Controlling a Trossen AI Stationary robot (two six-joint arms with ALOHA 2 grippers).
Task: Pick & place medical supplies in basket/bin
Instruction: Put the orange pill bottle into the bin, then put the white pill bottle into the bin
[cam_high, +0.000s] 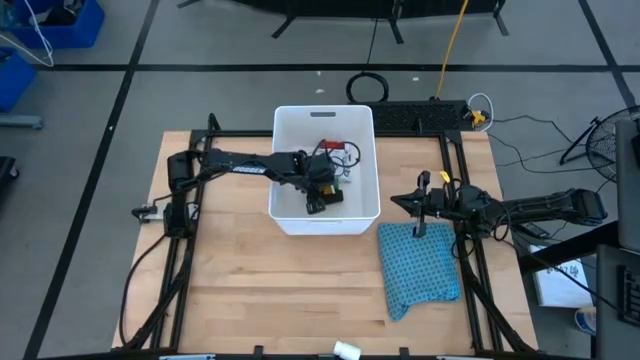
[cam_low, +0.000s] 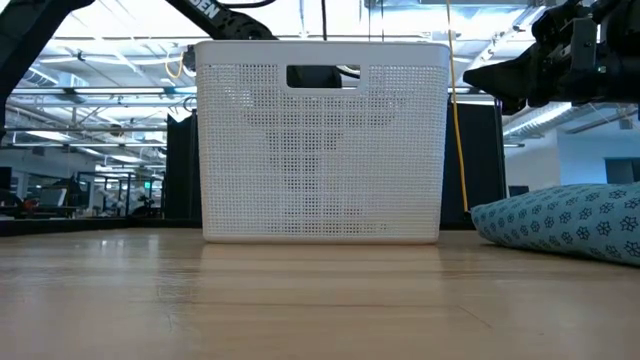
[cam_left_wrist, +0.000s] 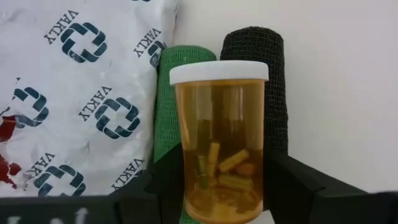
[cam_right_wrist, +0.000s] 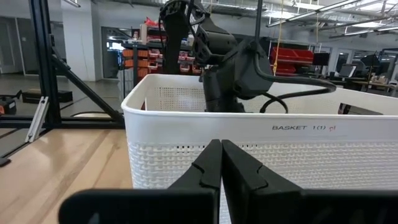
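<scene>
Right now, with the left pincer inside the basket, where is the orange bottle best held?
Across its smooth cylindrical body, below the white cap, as the left pincer grips the orange bottle now. Approach from above, across its axis; the green roll and black roll lie close beside it.

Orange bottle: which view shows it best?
The left wrist view: the orange bottle fills it, white cap and pills clear, held between the left hand fingers. The high view shows nothing distinct of it, the low and right wrist views nothing.
</scene>
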